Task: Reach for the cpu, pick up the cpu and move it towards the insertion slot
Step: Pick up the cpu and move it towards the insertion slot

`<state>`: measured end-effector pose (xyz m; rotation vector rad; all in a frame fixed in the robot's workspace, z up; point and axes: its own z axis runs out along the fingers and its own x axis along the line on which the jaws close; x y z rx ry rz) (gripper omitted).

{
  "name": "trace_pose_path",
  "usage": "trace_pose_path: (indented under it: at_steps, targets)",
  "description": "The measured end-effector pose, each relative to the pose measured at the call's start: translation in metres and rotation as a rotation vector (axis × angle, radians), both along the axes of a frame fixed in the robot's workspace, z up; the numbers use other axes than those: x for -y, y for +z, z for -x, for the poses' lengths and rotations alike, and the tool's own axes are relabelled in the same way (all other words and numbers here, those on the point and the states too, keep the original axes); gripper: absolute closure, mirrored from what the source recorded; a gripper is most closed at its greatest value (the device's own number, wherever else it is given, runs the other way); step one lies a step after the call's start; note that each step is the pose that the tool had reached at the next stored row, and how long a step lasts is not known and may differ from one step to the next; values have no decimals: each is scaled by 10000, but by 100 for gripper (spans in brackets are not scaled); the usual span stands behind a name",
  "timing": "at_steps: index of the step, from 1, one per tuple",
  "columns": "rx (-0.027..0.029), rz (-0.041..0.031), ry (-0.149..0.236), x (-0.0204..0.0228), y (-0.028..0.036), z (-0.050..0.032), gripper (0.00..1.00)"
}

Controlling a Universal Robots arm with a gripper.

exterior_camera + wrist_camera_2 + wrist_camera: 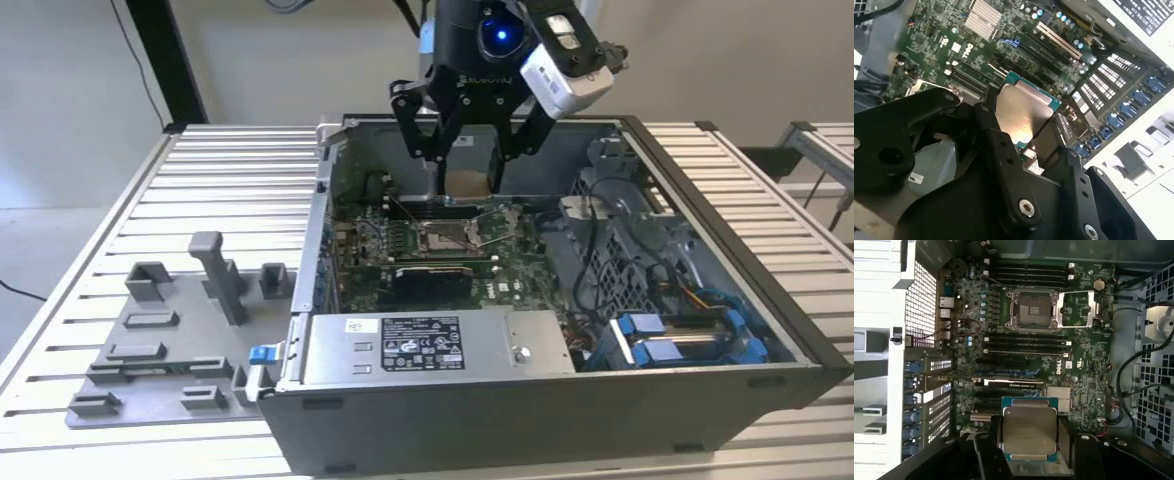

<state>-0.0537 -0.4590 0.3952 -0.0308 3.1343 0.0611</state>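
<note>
Carrying the chip [1029, 429]: tool [1029, 440] is clenched on its edges, held above the open computer case [747, 330], short of the socket [1032, 310]. Judgement: keep the chip level, square it to the socket frame, avoid the raised lever.

— From my desk: what colours on the cpu [1029, 432]?
— I see a silvery top with a teal-green edge, between the black gripper [1029, 440] fingers.
— And the slot [1032, 310]?
— Shiny metal frame, brownish-grey centre, on the dark green board [1084, 365] beyond the cpu.
</note>
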Motion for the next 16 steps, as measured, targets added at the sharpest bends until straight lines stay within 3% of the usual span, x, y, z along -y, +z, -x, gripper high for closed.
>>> trace_pose_path:
  at_steps: [4,11,16]
  targets:
    - [0,1,0,1,0,-97,100]
    - [1,-1,0,-5,-1,-108,100]
    - [0,6,0,-104,-1,-108,100]
